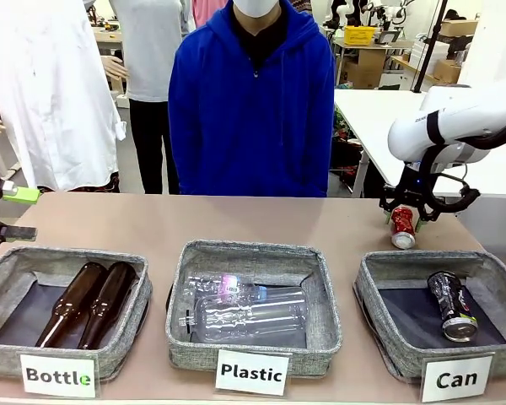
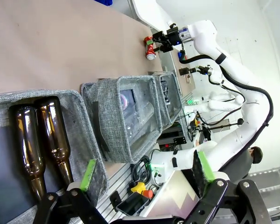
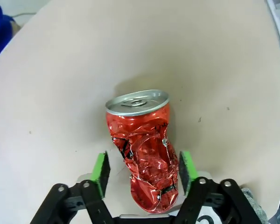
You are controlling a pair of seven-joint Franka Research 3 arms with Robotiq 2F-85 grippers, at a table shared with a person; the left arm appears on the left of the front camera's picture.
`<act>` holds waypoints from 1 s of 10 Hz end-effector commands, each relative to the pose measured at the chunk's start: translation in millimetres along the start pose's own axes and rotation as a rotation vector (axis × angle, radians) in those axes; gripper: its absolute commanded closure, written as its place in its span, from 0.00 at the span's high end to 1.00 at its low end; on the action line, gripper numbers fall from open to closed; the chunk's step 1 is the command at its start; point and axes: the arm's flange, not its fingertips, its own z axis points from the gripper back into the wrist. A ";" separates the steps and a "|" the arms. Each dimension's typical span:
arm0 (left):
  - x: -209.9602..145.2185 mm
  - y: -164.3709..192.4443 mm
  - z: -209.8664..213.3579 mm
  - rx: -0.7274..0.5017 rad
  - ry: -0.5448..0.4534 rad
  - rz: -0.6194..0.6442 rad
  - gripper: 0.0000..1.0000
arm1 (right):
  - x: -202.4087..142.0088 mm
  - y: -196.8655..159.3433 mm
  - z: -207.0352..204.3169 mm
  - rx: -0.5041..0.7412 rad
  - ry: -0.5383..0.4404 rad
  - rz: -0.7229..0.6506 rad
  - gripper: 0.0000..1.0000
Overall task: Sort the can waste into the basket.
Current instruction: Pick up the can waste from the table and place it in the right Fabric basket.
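The right gripper's fingers (image 3: 101, 172) are set wide on either side of the dented red can (image 3: 142, 149), pads close to its crumpled sides but apparently not yet pressed in, so a grasp is judged imminent. The can is seen on the desk (image 1: 236, 224) just behind the "Can" basket (image 1: 375, 316), where the black can (image 1: 452, 305) already lies. The left gripper (image 2: 144, 175) is held open and empty beside the bottle basket (image 2: 86, 135).
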 end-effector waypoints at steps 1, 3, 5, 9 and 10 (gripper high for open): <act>-1.6 1.9 0.4 -0.010 -0.011 -0.018 1.00 | 6.8 9.9 -7.8 -0.039 -0.019 -0.025 0.00; -1.6 1.9 0.4 -0.010 -0.011 -0.018 1.00 | 5.9 9.8 -12.7 -0.040 -0.005 -0.019 0.00; -1.6 1.9 0.4 -0.010 -0.011 -0.018 1.00 | 6.9 9.0 -12.3 -0.034 0.001 -0.022 0.00; -1.6 1.9 0.4 -0.010 -0.011 -0.018 1.00 | 1.8 5.6 -6.3 -0.041 0.002 -0.004 0.00; -1.6 1.9 0.4 -0.010 -0.011 -0.018 1.00 | -2.6 1.2 5.4 -0.025 -0.010 0.010 0.00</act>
